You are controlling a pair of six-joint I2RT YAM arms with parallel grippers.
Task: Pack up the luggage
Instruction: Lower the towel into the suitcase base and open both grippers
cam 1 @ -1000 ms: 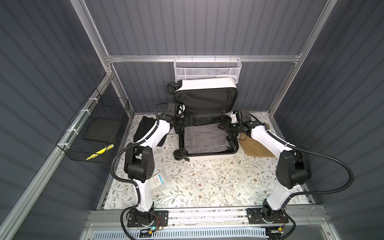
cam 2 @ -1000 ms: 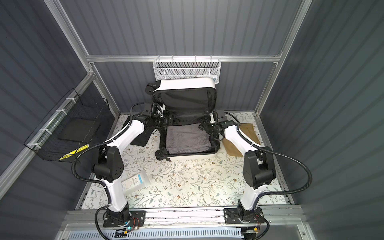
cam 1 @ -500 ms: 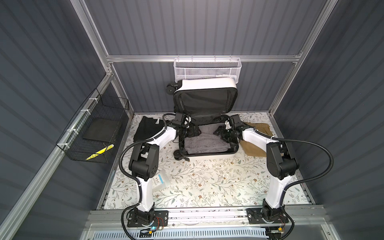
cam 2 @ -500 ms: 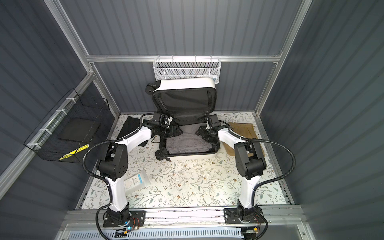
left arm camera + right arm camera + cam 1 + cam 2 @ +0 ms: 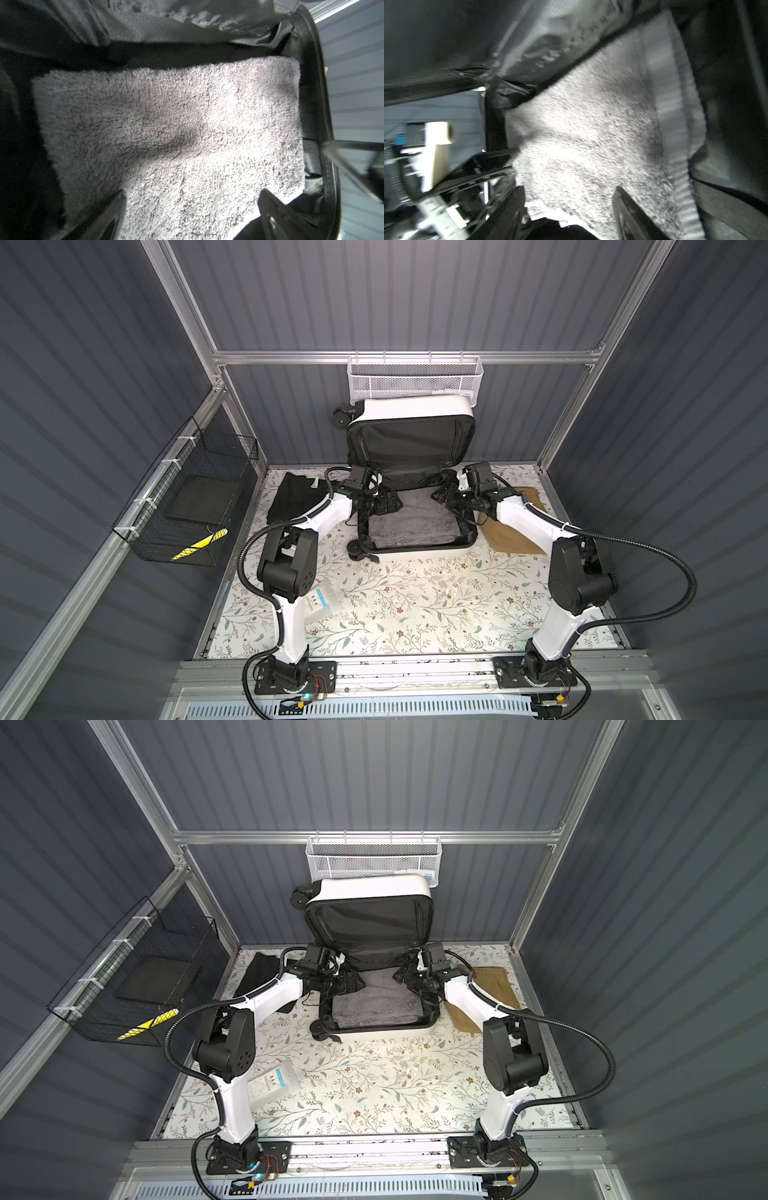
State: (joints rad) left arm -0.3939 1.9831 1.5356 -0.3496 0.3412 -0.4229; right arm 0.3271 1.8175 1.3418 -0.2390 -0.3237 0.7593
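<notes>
Since a second earlier, left gripper is lowered into the luggage, jaws of both grippers spread over the grey towel.

A towel is laid in the open luggage, lid propped up behind. A garment is spread just left of it, a paper bag right, a packet out front.

White hard-shell luggage open at table rear, lid upright (black lining), wheels left.
</notes>
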